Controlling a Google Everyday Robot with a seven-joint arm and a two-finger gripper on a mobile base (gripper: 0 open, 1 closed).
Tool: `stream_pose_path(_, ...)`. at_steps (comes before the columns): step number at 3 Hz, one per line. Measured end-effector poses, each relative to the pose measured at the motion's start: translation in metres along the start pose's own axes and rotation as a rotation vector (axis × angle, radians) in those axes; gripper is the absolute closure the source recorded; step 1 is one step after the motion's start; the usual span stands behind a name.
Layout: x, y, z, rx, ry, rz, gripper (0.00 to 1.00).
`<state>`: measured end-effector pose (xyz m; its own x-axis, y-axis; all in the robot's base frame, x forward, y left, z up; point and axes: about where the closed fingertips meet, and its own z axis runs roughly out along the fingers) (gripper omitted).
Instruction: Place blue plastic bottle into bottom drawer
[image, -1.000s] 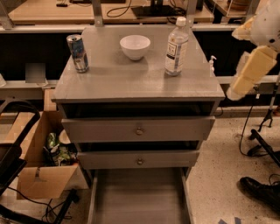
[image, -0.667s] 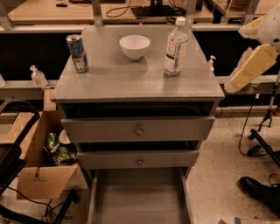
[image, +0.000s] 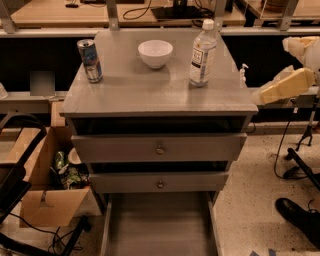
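Since a moment ago the hand (image: 270, 93) has dropped a little and now lies flatter, beyond the counter's (image: 150, 95) right edge and well above the level of its top. It is open. It holds nothing and touches nothing on the counter. Everything else has stayed where it was.

The blue plastic bottle (image: 202, 52) stands upright on the counter's right rear part, cap on, well apart from the hand.

You have one of each on the counter:
- one blue plastic bottle
- one white bowl (image: 155, 52), at the counter's rear middle
- one drinks can (image: 90, 61), upright near the counter's left edge

Under the counter you can count three drawers. The upper two each carry one round knob (image: 160, 149), two knobs in all. The bottom drawer (image: 160, 225) is pulled out toward you, its grey floor showing. One open cardboard box (image: 45, 200) sits on the floor left of the counter.
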<state>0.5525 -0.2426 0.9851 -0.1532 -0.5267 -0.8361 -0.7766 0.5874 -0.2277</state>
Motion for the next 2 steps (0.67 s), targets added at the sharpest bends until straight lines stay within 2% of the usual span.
stream_pose_path(1, -0.0125, -0.0102, -0.0041, 0.050, -0.052, 0.007, 0.00)
stream_pose_path(2, -0.0112, -0.0137, 0.0017, 0.055, -0.052, 0.016, 0.00)
